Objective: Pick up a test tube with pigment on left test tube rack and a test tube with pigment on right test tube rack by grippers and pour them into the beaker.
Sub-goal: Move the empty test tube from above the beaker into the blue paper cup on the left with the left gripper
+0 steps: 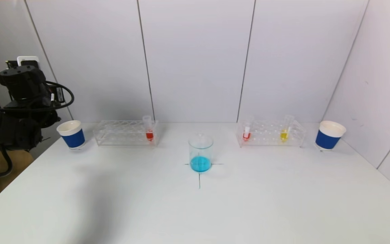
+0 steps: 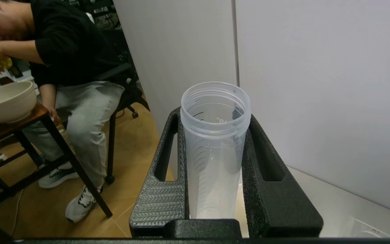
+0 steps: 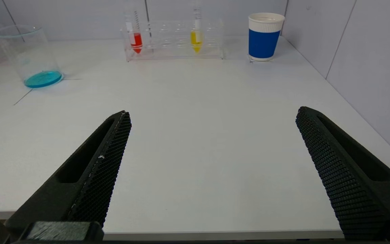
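Note:
The glass beaker [image 1: 200, 152] with blue liquid stands at the table's middle, on a cross mark. The left rack [image 1: 113, 134] holds a red test tube [image 1: 149, 130]. The right rack [image 1: 271, 135] holds a red tube [image 1: 246, 132] and a yellow tube [image 1: 285, 130]. My left arm [image 1: 22, 98] is raised at the far left, by the table's left edge. In the left wrist view my left gripper [image 2: 215, 117] is shut on an empty clear test tube [image 2: 212, 162]. My right gripper [image 3: 213, 113] is open and empty, well above the table's front right, out of the head view.
A blue-and-white paper cup [image 1: 71, 134] stands left of the left rack and another [image 1: 329, 135] right of the right rack. White walls close the back and right. A seated person [image 2: 63, 67] and a small table with a bowl [image 2: 5, 100] are beyond the table's left edge.

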Motion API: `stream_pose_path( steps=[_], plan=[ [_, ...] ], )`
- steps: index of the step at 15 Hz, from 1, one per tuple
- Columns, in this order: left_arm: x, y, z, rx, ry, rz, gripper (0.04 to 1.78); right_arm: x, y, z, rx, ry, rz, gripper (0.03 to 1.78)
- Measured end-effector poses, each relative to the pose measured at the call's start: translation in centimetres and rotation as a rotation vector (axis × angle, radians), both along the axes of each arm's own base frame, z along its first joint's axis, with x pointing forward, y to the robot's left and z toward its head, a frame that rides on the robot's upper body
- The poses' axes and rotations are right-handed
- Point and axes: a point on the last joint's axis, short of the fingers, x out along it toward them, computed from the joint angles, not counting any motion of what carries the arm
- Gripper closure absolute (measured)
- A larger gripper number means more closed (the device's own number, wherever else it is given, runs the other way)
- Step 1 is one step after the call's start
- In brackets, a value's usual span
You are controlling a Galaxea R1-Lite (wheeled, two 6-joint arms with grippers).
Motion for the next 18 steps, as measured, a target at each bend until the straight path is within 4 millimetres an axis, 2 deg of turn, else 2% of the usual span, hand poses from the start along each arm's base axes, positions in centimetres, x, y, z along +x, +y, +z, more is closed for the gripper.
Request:
stream_pose_path(
  steps=[10, 18],
  plan=[
    [3.2, 0.4, -5.2, -0.036, 0.046, -0.032, 1.36, 0.0, 0.0, 0.0, 0.000, 0.000, 0.000, 0.04],
    [6.2, 0.9, -7.7, -0.037, 0.056, -0.029, 1.36, 0.0, 0.0, 0.0, 0.000, 0.000, 0.000, 0.04]
  ],
)
